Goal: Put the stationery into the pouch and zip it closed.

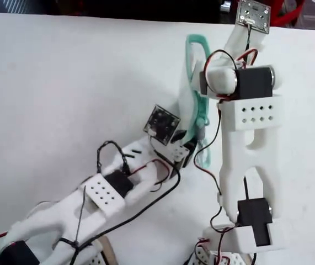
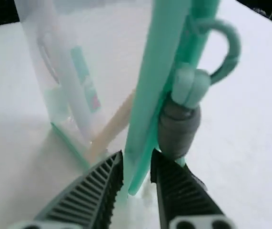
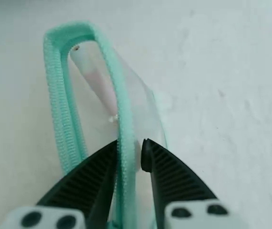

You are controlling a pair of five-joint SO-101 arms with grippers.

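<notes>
From where I stand, the clear plastic pouch (image 1: 186, 96) with its mint-green zip band (image 2: 162, 67) is on the white table (image 1: 63, 83) between the two arms. It seems to stand on its edge, held by both grippers. The stationery is inside: through the clear wall I see a white pen (image 2: 81, 90) with a green and red label and a pale wooden pencil (image 2: 112, 126). The left gripper (image 2: 136, 160) has its fingers closed on the end of the zip band. The grey slider (image 2: 178, 129) with its mint-green pull ring (image 2: 228, 47) is just beside those fingers, touching or almost touching one of them. The right gripper (image 3: 130, 145), farther along the band, pinches only one side of it, where the two sides are apart, so the mouth is open there. I judge that the filling is done and the closing is what remains. The long axis of the zip runs from the left gripper toward the right one, so the slider has to travel along this line, away from the left fingers. The left arm is much nearer to the slider, but it holds the band and not the ring. It would need to let go and take the ring while the right arm holds the band tight.
</notes>
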